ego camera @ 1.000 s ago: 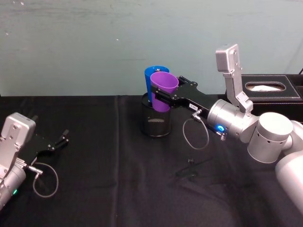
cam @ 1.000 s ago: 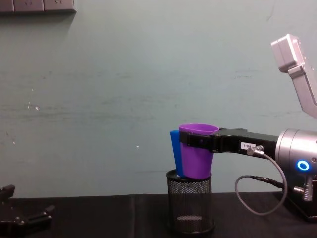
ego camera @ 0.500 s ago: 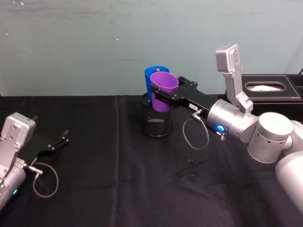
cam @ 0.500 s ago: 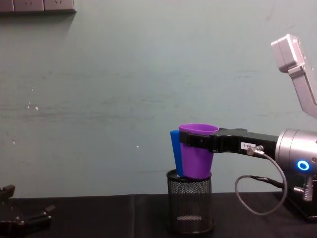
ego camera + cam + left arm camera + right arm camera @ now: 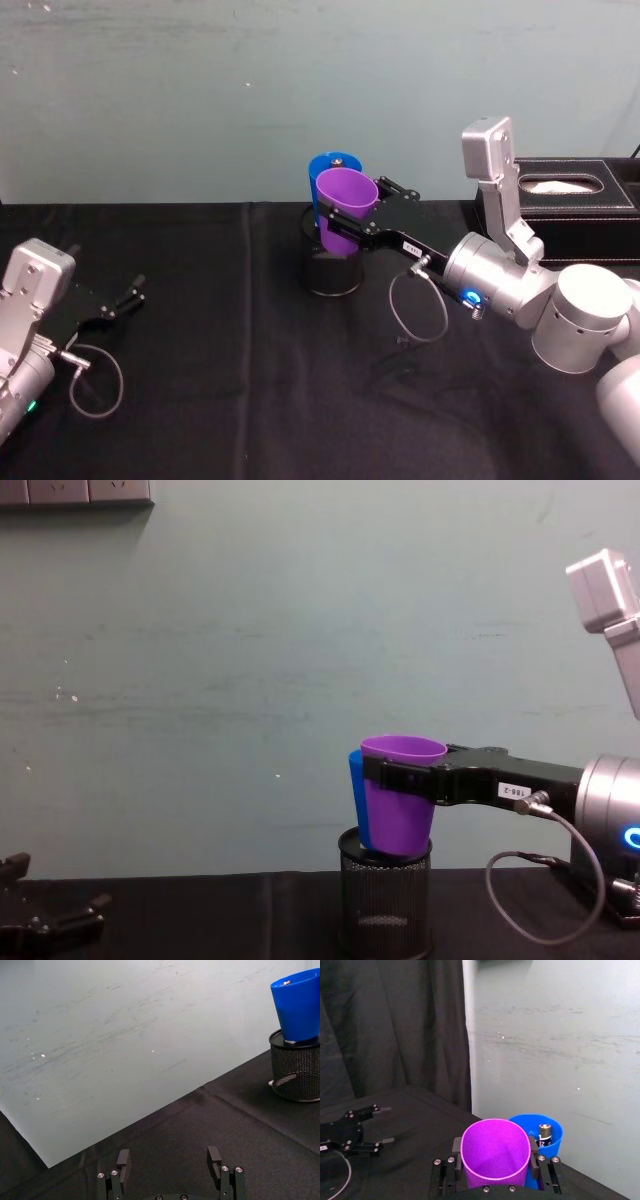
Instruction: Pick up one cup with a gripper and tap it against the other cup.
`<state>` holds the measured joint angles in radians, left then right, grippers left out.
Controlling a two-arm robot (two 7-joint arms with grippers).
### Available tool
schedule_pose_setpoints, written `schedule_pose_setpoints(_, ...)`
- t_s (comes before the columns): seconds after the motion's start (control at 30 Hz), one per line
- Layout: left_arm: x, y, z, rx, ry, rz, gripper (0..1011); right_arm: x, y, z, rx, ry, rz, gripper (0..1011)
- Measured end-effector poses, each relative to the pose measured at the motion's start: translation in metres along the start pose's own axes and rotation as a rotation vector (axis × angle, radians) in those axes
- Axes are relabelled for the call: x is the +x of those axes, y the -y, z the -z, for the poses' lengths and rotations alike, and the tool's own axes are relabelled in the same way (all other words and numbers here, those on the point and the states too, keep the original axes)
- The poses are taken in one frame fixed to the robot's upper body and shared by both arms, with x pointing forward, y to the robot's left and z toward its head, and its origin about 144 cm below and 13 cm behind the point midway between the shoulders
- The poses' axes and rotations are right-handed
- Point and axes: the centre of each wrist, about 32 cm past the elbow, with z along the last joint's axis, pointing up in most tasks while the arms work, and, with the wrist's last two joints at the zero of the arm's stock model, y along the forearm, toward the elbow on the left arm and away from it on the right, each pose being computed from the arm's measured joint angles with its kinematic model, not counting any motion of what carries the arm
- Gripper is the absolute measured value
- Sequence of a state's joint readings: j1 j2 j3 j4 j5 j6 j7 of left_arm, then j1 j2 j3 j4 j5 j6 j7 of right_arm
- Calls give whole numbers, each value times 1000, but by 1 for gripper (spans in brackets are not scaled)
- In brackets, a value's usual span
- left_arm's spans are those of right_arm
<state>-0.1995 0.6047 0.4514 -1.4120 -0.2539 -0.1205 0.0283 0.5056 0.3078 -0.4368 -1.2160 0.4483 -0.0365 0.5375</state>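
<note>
The purple cup [image 5: 345,209] and blue cup [image 5: 298,1006] looked smooth, glossy plastic; the holder [image 5: 385,900] was black wire mesh; matt black cloth covered the bench [image 5: 240,380].

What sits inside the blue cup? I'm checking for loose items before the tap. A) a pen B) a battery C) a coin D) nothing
B: the right wrist view shows a battery standing upright inside the blue cup, just behind the purple cup.
</note>
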Motion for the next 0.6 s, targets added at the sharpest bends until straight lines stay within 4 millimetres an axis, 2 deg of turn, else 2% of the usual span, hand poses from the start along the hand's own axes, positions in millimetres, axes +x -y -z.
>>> schedule_pose_setpoints(0.33,0,0,0,0,0,0,1000,-13,16,-4,1,21,-4,735)
schedule_pose_setpoints(0.6,0,0,0,0,0,0,1000,-28,33,7,-16,30,-5,735)
